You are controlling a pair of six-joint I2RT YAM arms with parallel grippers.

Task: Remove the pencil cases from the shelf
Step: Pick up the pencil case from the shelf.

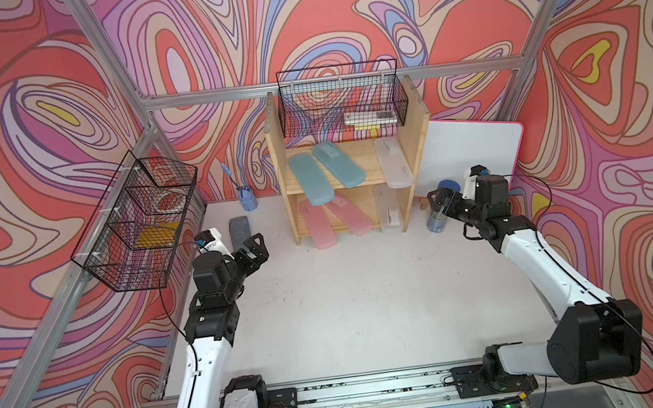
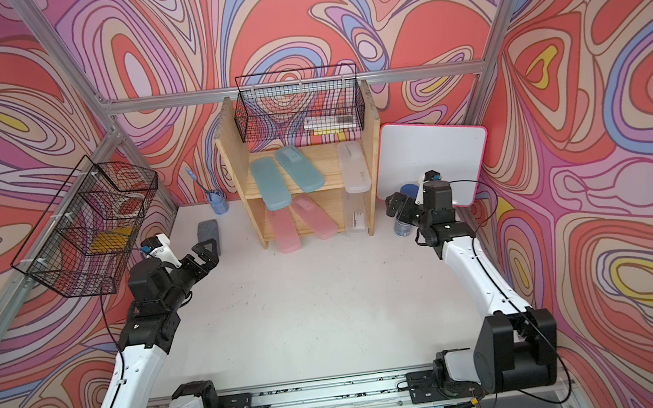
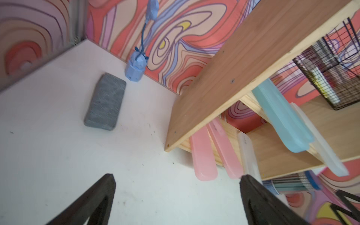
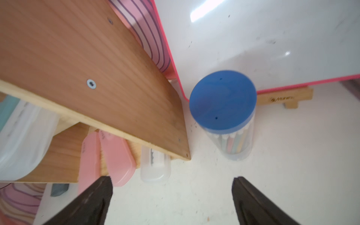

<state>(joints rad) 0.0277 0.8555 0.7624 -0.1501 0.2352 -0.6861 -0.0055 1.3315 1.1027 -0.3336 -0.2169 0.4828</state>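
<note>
All six pencil cases [image 1: 339,164] are on the shelf [image 1: 277,164], none out yet.

Upper tier: two teal cases [image 1: 310,179] lie angled with their front ends overhanging the shelf's front edge. A frosted clear case [image 1: 393,162] lies along the shelf's right panel, also overhanging.
Lower tier: two pink cases [image 1: 316,225] poke out past the front, and a second clear case [image 1: 388,210] sits by the right panel.

My read: the overhang gives the fingers an end to pinch without reaching inside the shelf.

The left gripper [image 1: 253,252] hovers off the shelf's front-left corner, fingers spread wide, empty. The right gripper [image 1: 442,202] is off the shelf's right panel near the pencil tub [image 1: 437,217], also spread wide, empty. Both point toward the shelf and flank it, which looks like pre-approach, one side each.

Watch: a wire basket [image 1: 340,99] hangs over the shelf's upper tier, so headroom looks low; go in from the front. The grey eraser [image 1: 239,231] left of the shelf isn't a target.
</note>
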